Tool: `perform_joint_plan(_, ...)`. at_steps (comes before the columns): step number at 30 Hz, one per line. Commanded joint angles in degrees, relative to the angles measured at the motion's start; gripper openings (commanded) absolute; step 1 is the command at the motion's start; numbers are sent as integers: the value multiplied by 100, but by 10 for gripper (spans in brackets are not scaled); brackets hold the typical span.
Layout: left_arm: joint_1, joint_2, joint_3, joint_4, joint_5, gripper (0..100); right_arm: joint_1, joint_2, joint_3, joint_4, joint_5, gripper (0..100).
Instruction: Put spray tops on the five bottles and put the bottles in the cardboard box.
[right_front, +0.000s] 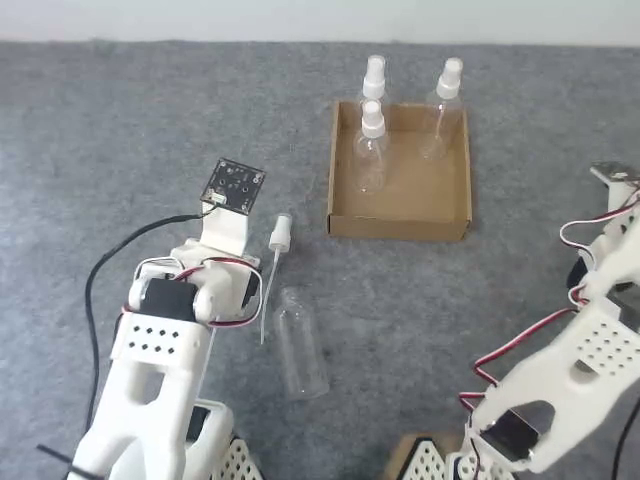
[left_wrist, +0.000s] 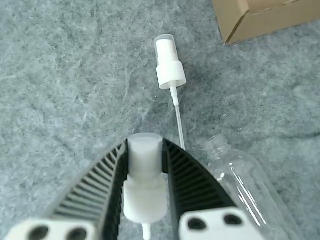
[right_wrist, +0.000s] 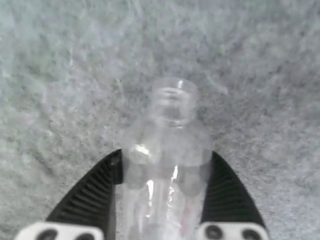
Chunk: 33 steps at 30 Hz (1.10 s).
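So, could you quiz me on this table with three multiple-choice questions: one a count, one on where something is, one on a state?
1. How many bottles are in the cardboard box? A) one B) five C) three
2. Where does the loose spray top lie? A) on the grey mat beside the lying bottle B) in the cardboard box C) on a chair
3. The bottle in the right gripper is: A) spray-topped B) open-necked C) crushed
Answers: 1 C, three spray-topped ones show inside; 2 A, it lies on the mat by that bottle; 3 B, its neck is bare.
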Motion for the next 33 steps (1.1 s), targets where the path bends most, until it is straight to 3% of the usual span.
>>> perform_joint_plan(1,-18,-167,-22,-123,-18,12,-154,-479,-554,127,-255,12)
perform_joint_plan(6,-26,-193,-207,-193,-9,12,-690,-1490,-492,154,-976,6)
perform_joint_plan(10,-519,-193,-831,-149,-9,12,-1358,-2563,-9,127,-1512,6)
perform_joint_plan(18,-1415,-193,-2589,404,35,12,-3363,-5411,2804,-1015,-2532,6)
perform_joint_plan(26,-1415,-193,-4338,809,1486,12,-6281,-7670,5310,-2615,-3657,6)
perform_joint_plan(30,-1389,-193,-4769,782,2400,11,-7600,-7758,6136,-3873,-3815,6)
perform_joint_plan(33,-1398,-193,-4989,765,2470,11,-8127,-7582,6734,-4857,-3789,6)
